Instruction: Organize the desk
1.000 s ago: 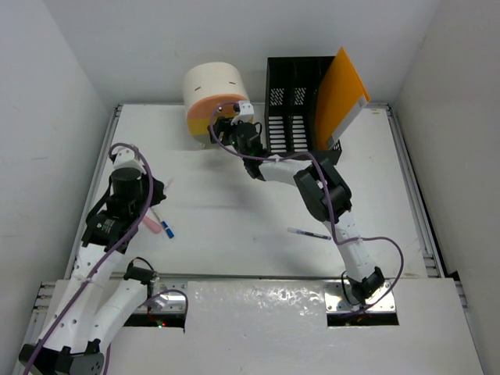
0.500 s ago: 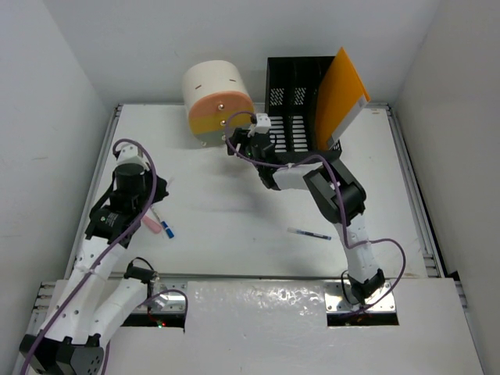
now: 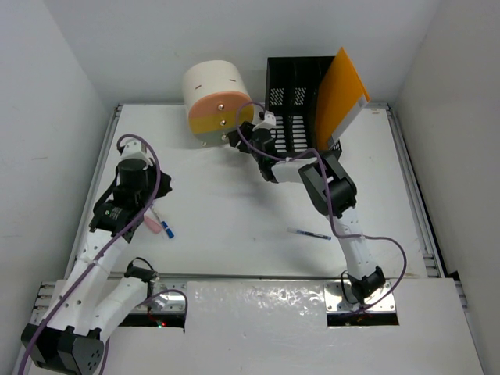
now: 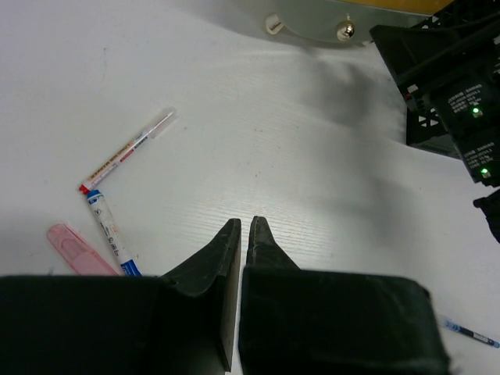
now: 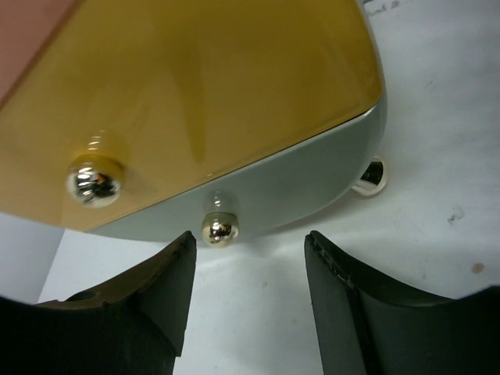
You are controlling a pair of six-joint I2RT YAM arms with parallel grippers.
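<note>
The desk (image 3: 234, 207) is a white tabletop with metal rails. A small round drawer unit (image 3: 212, 98) with pink, yellow and grey-green fronts stands at its back. My right gripper (image 3: 237, 136) is open at the unit's lowest front. In the right wrist view the right gripper (image 5: 248, 251) holds nothing, and the lower gold knob (image 5: 219, 227) sits just past its left fingertip (image 5: 183, 246). My left gripper (image 3: 155, 197) is shut and empty above the desk's left side. In the left wrist view the left gripper (image 4: 243, 224) points at bare desk, right of the pens.
A red-tipped pen (image 4: 125, 152), a blue-capped pen (image 4: 108, 228) and a pink item (image 4: 76, 248) lie at the left. A blue pen (image 3: 310, 233) lies mid-right. A black file rack (image 3: 291, 109) holding an orange folder (image 3: 341, 95) stands at the back right. A foil strip (image 3: 266, 301) covers the near edge.
My right gripper drew back from the drawer unit's front, dropped lower, and now sits open at the lowest knob. My left arm shifted slightly toward the back.
</note>
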